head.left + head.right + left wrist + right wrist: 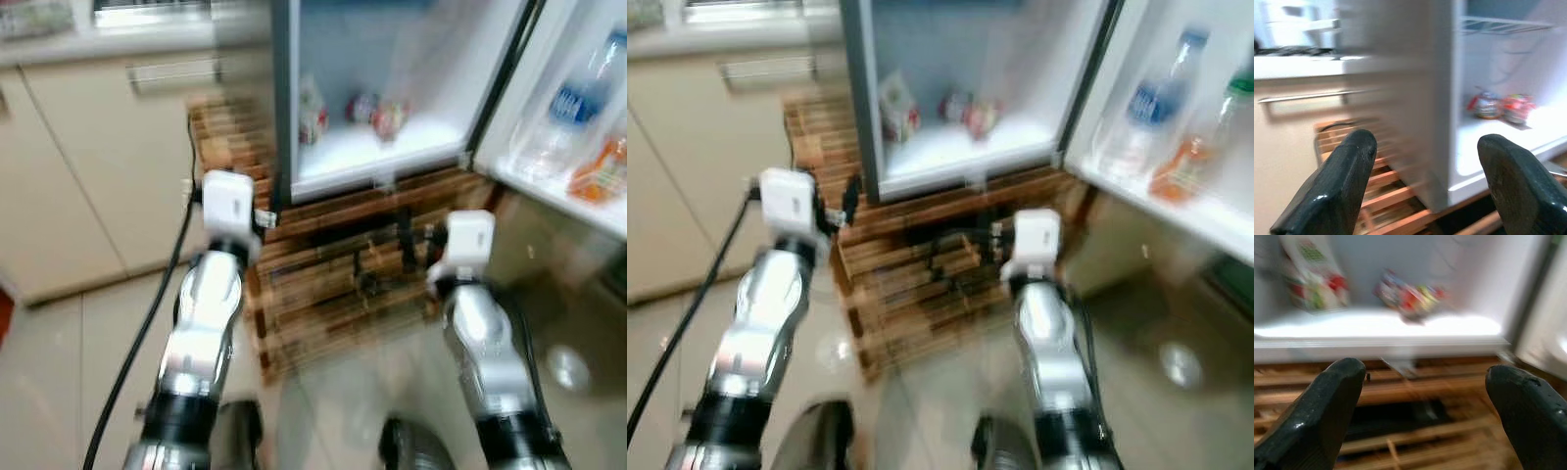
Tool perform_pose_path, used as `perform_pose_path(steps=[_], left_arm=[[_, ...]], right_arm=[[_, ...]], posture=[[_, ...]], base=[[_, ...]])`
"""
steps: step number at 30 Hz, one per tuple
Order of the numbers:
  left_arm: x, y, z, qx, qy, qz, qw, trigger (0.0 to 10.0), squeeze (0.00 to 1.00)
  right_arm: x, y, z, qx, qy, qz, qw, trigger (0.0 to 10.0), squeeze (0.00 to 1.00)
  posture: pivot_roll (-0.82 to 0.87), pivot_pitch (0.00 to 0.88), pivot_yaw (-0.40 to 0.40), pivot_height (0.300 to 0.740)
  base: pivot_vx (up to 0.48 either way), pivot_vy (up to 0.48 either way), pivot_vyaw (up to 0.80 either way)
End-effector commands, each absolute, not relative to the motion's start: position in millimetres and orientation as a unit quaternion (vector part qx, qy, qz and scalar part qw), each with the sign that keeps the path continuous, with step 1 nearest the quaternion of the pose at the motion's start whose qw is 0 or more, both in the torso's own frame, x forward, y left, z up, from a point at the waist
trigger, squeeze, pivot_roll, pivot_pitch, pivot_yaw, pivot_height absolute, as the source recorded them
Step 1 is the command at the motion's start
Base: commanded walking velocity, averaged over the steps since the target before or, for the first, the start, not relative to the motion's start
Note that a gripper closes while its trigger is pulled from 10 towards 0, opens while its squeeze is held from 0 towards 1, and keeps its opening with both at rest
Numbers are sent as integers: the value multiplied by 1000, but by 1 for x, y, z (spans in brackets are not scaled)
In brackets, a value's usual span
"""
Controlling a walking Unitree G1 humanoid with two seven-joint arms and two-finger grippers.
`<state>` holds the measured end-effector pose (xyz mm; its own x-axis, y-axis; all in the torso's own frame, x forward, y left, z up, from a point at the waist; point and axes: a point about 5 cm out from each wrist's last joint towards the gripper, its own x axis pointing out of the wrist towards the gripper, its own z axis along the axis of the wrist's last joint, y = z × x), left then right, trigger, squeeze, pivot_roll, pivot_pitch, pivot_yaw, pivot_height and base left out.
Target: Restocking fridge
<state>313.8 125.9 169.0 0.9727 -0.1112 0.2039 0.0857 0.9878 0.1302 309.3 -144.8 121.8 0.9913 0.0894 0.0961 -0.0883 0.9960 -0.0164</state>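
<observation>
1. Everything's pretty blurry on my feed, so take the small details loosely. I'm looking at an open white fridge [392, 147] sitting on a slatted wooden pallet [333, 264] on a pale tiled floor [59, 352].
2. Left tool [1425, 186]: fingers spread wide apart, nothing between them. It's up in front of the fridge's left edge, with the pallet slats below it. The left silver arm [201, 323] reaches forward, and a black cable [147, 323] runs down along its outer side.
3. Right tool [1425, 416]: also wide apart and holding nothing, pointed at the fridge's bottom shelf from just above the pallet. The right silver arm [480, 333] is near the open door.
4. On that bottom shelf there's a white carton with red and green print [1312, 274] standing at the left, and a couple of small colourful wrapped packs [1410, 293] lying near the middle, apart from the carton.
5. The white fridge door [568, 147] swings open on the right. Its rack holds a clear plastic bottle with a blue label [573, 103] and, just beside it, a bottle of orange drink [602, 166].
6. Cream cabinet fronts [88, 166] stand left of the fridge, with a metal bar handle [1308, 96].
</observation>
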Motion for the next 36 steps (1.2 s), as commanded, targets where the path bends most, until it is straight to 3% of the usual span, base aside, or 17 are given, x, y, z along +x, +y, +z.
perform_pose_path(steps=[1, 9, 20, 36], left_arm=[[312, 123, 163, 52, -90, -47, 993, 10000, 0], [311, 122, 158, 46, -81, -54, 994, 10000, 0], [318, 120, 143, 104, -45, -47, 992, 10000, 0], [317, 124, 144, 75, -56, -53, 994, 10000, 0]], right_arm=[[309, -148, 120, -15, -47, 49, 998, 10000, 0], [304, -148, 120, -34, -51, 53, 997, 10000, 0], [301, -154, 112, -15, -36, 46, 998, 10000, 0], [302, -157, 110, -9, -35, 31, 999, 10000, 0]], posture=[[-41, 0, -43, 617], [-56, 0, -34, 617], [-64, 0, -35, 677], [-67, 0, -20, 740]], base=[[0, -480, 744], [0, -300, 373], [0, 0, 0], [0, 0, 0]])
